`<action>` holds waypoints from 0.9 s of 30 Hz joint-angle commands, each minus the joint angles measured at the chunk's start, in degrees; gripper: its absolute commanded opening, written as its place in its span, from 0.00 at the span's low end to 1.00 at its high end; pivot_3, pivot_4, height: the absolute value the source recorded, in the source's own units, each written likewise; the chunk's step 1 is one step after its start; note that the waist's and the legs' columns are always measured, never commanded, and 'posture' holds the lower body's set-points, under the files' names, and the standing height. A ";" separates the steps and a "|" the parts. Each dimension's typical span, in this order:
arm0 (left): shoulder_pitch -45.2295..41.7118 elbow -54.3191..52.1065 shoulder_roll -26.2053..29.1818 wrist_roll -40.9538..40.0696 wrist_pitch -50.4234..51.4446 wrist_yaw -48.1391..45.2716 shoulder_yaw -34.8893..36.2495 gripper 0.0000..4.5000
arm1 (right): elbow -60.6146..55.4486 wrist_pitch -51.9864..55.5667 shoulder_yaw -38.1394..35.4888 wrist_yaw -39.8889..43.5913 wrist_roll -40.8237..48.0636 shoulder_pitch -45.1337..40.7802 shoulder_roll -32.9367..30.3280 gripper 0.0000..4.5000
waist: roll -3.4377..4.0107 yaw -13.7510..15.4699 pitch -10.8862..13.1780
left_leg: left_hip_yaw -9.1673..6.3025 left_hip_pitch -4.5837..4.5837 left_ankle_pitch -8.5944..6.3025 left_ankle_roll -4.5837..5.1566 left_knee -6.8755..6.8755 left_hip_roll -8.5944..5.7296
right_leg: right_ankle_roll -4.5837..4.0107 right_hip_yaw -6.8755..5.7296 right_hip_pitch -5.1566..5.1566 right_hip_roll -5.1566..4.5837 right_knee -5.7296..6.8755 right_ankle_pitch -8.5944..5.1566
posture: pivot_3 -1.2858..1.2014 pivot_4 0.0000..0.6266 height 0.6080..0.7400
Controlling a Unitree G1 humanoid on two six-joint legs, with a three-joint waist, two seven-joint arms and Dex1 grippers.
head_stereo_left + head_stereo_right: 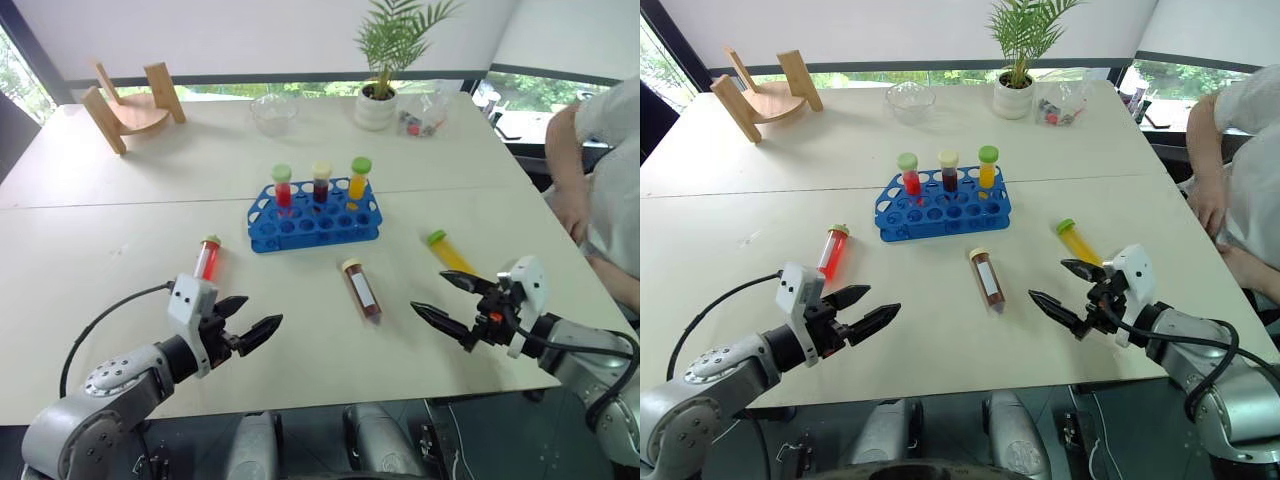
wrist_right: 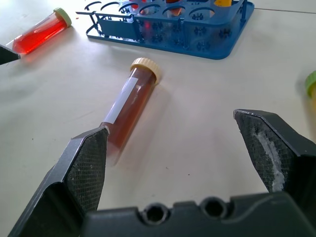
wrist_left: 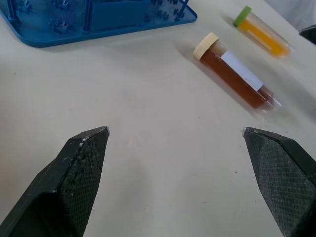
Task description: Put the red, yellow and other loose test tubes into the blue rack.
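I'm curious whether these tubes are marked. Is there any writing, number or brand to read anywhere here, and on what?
None can be read.
White label on the dark red tube: looks blank.
Blue rack: no readable marks.
Bag by the plant: contents too small to tell.

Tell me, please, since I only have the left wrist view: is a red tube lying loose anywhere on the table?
Observer: Yes. A red tube with a green cap lies flat on the table, left of the blue rack and just beyond the left gripper.
Operator: Thank you. Does the rack already hold any tubes?
Observer: Yes, three capped tubes stand upright in its back row, with red, dark red and yellow liquid.
Operator: And is the right gripper free?
Observer: The right gripper is open and empty, close to the loose yellow tube.
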 commanded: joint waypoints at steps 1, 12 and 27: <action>-0.50 -1.39 1.10 -0.93 -1.27 0.02 1.77 0.99 | -0.82 0.91 -1.97 0.49 1.80 -1.08 -1.33 1.00 | 0.00 0.00 0.00 | 0.00 0.00 0.00 0.00 0.00 0.00 | 0.00 0.00 0.00 0.00 0.00 0.00 | 0.52 0.24 1.00; -2.16 -0.91 0.85 -4.39 -1.06 1.17 2.03 0.99 | -0.35 2.43 -1.42 0.45 1.10 -2.59 -2.52 1.00 | -0.02 0.01 0.01 | 0.01 -0.04 -0.02 0.03 -0.05 0.00 | 0.00 0.00 0.02 -0.01 -0.18 0.01 | 0.52 0.24 1.00; -4.13 -0.11 4.28 -1.91 -3.43 -2.48 -0.03 0.99 | 2.86 8.43 1.51 -2.72 -3.23 -10.60 -8.28 1.00 | -0.01 -0.04 0.03 | 0.04 -0.06 -0.03 0.05 -0.05 0.00 | -0.02 0.01 0.01 -0.02 -0.27 0.02 | 0.52 0.24 1.00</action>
